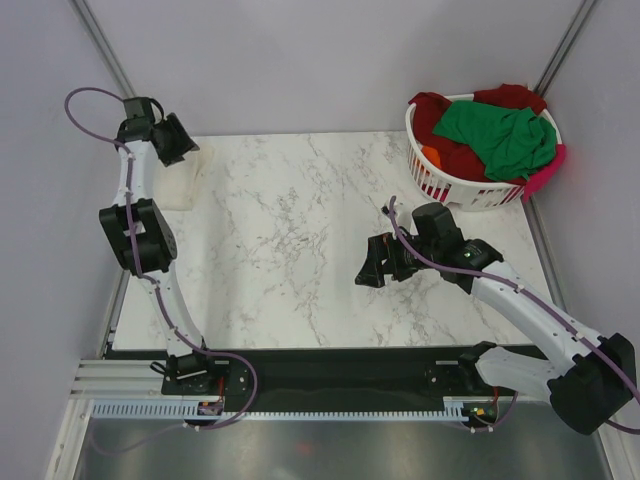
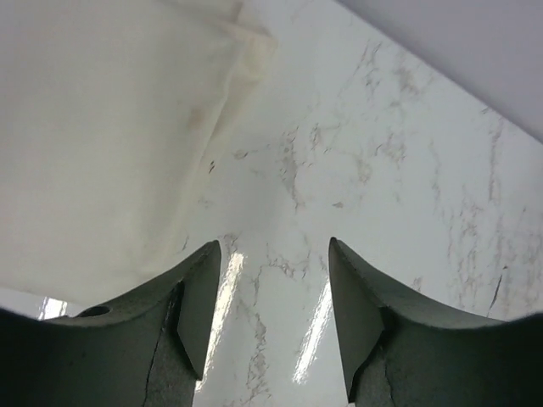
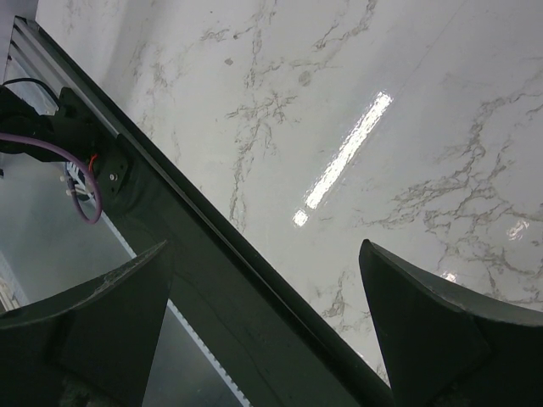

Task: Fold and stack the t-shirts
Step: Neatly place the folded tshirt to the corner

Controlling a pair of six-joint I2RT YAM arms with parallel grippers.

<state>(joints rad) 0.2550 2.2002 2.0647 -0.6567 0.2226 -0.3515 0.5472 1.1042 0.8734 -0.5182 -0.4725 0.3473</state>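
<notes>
Fingers on my left gripper [image 2: 273, 254] stand apart, with nothing between them but the bare marble table [image 2: 382, 170]. Through the left wrist camera the cream t-shirt [image 2: 102, 144] lies ahead of the tool, off to the side of its left-hand finger [image 2: 191, 322]. It is a flat, smooth slab of cloth with one corner reaching out past the fingertips. That finger's tip is well above the table, and it does not touch the cloth. From the top camera the left arm is stretched out to the far left corner of the table, and the shirt shows just under and beside the gripper head.

My right gripper [image 3: 265, 254] is spread wide and holds nothing. Below it I see marble ahead of the fingers, with the dark base rail [image 3: 212, 254] crossing diagonally under the gap. A purple cable [image 3: 81, 182] loops off beyond the left-hand finger.

The white laundry basket [image 1: 440, 185] sits well apart from this tool, back past its wrist in the far right corner. Heaped in it are a green t-shirt [image 1: 500, 135] on top and a dark red t-shirt [image 1: 432, 112] under it. An orange t-shirt [image 1: 432, 155] peeks out at the rim nearest the gripper, and a pink t-shirt [image 1: 545, 178] hangs over the opposite side.
</notes>
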